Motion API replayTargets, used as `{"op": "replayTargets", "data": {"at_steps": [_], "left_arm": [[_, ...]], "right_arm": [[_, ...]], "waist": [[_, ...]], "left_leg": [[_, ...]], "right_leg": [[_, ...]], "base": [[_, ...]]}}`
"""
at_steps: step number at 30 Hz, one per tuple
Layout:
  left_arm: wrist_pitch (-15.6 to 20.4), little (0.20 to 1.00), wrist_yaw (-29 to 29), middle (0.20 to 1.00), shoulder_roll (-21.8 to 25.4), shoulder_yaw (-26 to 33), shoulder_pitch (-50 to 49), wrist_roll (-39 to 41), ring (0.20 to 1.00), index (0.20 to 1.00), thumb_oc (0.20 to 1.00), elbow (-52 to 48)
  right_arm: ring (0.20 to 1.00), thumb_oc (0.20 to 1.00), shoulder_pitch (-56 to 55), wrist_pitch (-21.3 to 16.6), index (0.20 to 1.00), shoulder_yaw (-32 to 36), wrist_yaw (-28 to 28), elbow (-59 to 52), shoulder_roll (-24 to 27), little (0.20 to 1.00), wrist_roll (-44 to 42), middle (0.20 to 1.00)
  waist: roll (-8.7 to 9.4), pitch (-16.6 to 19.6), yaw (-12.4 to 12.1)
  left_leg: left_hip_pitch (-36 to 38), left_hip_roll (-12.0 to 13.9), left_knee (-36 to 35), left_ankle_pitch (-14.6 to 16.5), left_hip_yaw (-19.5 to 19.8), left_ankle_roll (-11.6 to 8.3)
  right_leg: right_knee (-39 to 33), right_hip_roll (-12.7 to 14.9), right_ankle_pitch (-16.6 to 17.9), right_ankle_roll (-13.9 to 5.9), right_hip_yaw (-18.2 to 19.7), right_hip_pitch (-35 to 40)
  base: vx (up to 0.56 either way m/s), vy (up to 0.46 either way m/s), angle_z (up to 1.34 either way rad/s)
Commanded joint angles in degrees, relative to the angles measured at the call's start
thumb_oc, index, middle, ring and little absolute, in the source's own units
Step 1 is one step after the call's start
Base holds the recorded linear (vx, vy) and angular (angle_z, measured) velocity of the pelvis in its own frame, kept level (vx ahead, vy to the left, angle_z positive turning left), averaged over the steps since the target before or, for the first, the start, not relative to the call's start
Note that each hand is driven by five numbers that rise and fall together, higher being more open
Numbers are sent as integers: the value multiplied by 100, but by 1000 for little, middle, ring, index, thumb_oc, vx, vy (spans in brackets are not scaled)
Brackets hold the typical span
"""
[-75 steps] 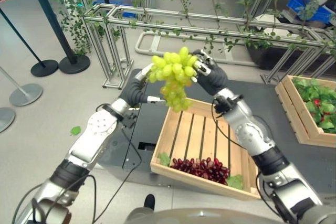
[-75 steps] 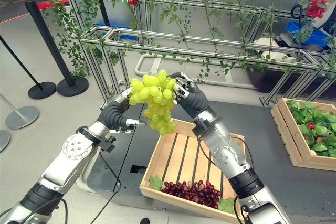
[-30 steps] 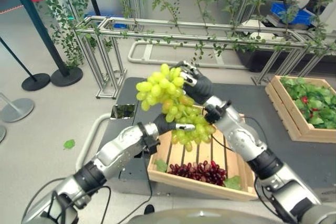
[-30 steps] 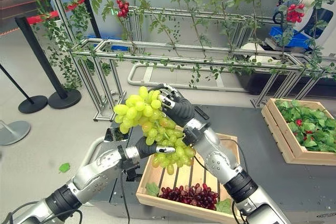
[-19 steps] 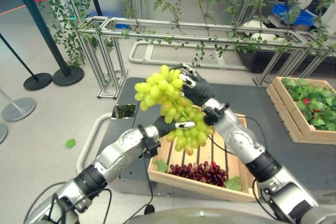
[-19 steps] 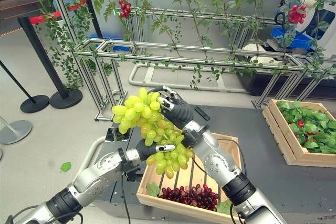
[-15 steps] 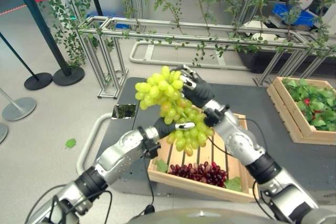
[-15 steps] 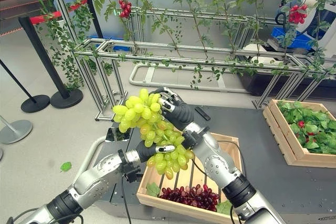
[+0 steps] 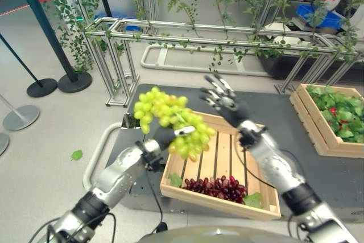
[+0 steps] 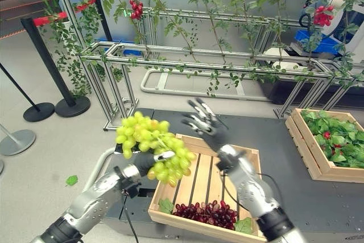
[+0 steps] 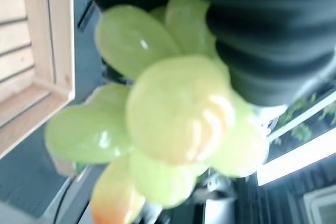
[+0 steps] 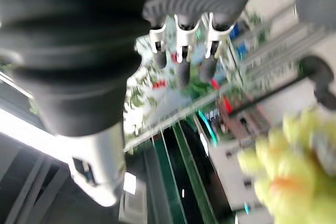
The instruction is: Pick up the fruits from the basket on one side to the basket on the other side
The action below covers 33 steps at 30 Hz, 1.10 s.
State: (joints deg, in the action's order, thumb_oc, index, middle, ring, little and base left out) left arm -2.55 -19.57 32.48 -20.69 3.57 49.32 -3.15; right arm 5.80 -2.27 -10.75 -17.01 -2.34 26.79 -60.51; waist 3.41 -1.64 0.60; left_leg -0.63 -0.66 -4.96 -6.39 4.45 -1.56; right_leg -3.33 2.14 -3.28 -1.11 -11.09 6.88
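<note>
Left eye view: metal trellis [image 9: 170, 29] behind crate [image 9: 239, 157], probably.

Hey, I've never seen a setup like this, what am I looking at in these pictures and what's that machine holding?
A humanoid robot, seen through its own cameras: two on its head looking down, one on each wrist. Its left hand has its fingers curled round a bunch of green grapes, held above the near slatted wooden crate. That crate holds a bunch of dark red grapes. Its right hand is open, fingers spread, beside the bunch. A second wooden crate with green leaves sits to the right.
</note>
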Motion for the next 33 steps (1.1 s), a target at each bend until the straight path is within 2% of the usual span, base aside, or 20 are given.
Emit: {"op": "replayTargets", "data": {"at_steps": [1,10,15,17,21,24,28,29,33], "left_arm": [[550,200,-109,200,-168,447,246,360,200,200,200,-125],[717,200,-67,200,-420,1337,-347,383,200,200,200,5],[837,200,13,200,-541,1802,-649,251,200,200,200,56],[978,200,107,200,-536,2022,-713,-60,200,200,200,-8],[1197,200,235,200,-570,2258,-824,-405,200,200,200,-96],[1468,200,451,200,-729,2678,-1058,-926,200,200,200,-196],[1709,200,788,200,-1003,2955,-1270,-1326,200,200,200,-138],[1857,200,999,200,-1045,3077,-1330,-1641,200,200,200,-137],[1997,200,1235,200,-1245,3287,-1472,-2088,200,200,200,-28]], "right_arm": [[1000,1000,-101,-356,1000,623,-38,-214,18,1000,190,1000],[1000,1000,-737,-552,1000,1614,68,-29,31,1000,536,1000],[1000,1000,-993,-730,1000,1998,245,7,-254,1000,898,1000],[1000,1000,-1071,-904,1000,2245,521,-58,-327,1000,1498,1000],[1000,1000,-1084,-1082,1000,2398,751,131,-471,1000,1866,1000],[1000,1000,-1194,-1262,1000,2593,1064,81,-499,1000,2826,1000],[1000,1000,-1273,-1357,1000,2605,1295,246,-664,1000,3076,1000],[1000,1000,-1318,-1382,1000,2558,1317,384,-685,1000,3116,1000],[1000,1000,-1514,-1348,1000,2588,1316,373,-684,1000,3448,1000]], "waist": [[141,55,-29],[123,45,21],[86,30,48],[64,4,74],[27,-13,96],[-42,-18,143],[-111,-47,193],[-119,-63,208],[-145,-88,238]], "left_leg": [[244,33,288,943,183,11],[269,61,281,954,137,-12],[272,82,297,972,130,-20],[268,87,323,985,128,-25],[290,105,342,1010,106,-26],[359,125,360,1053,12,-15],[380,152,372,1072,-108,-11],[392,153,377,1079,-144,-14],[433,176,404,1113,-210,-26]], "right_leg": [[335,497,2,-649,-228,-337],[299,458,-8,-639,-168,-341],[345,429,-66,-616,-152,-361],[394,407,-107,-599,-140,-379],[401,397,-126,-589,-115,-370],[334,387,-108,-595,-25,-337],[289,372,-93,-589,112,-358],[278,362,-97,-581,153,-357],[278,343,-132,-556,225,-330]], "base": [[0,0,0],[0,0,0],[13,-14,-5],[5,-7,-2],[0,0,0],[15,-2,-8],[-8,-1,-18],[-9,-7,-16],[1,-22,-20]]}}
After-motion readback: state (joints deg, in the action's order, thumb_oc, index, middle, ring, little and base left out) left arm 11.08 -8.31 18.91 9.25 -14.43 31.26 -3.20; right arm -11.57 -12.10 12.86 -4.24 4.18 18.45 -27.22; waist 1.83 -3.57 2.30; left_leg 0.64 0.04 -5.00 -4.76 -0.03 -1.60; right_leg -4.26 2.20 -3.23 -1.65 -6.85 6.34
